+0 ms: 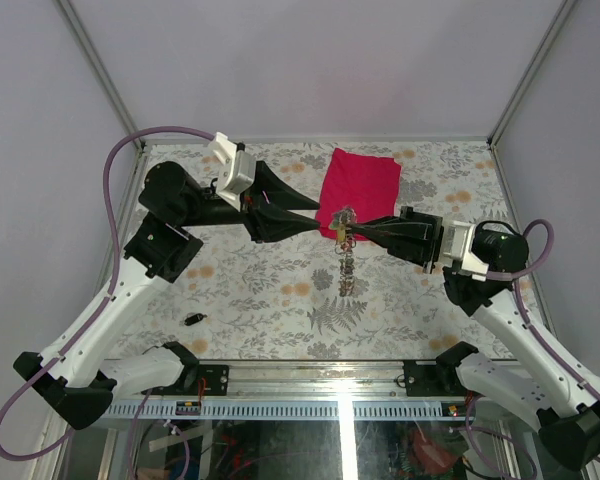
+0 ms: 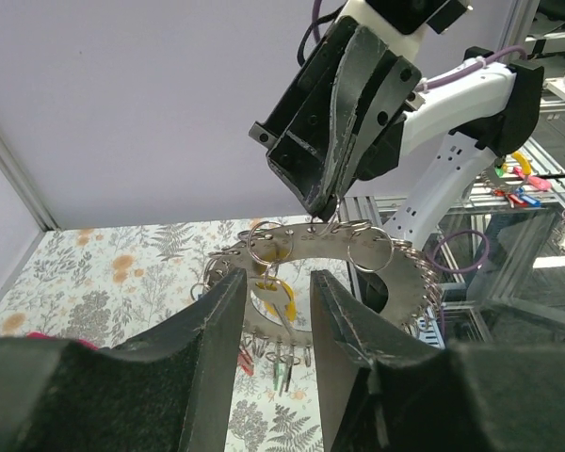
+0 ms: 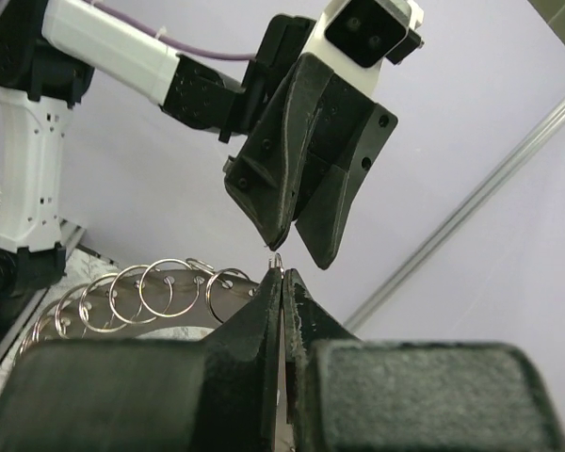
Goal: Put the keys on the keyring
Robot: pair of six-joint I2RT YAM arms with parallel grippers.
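The keyring (image 2: 377, 282) is a wide grey metal band with many small split rings along its rim, held in the air. My right gripper (image 3: 281, 278) is shut on its edge, with a small ring poking out between the tips; it also shows in the left wrist view (image 2: 344, 132). My left gripper (image 2: 278, 287) is open, jaws pointing towards a yellow-headed key (image 2: 281, 282) hanging from the ring, without touching it. Red (image 2: 245, 360) and green (image 2: 281, 375) keys hang below. In the top view the keyring (image 1: 342, 222) is above the table with keys (image 1: 347, 272) dangling. A black key (image 1: 193, 319) lies on the table.
A red folded cloth (image 1: 358, 180) lies at the back of the flower-patterned table (image 1: 260, 290), just behind the two grippers. The metal rail (image 1: 320, 380) runs along the near edge.
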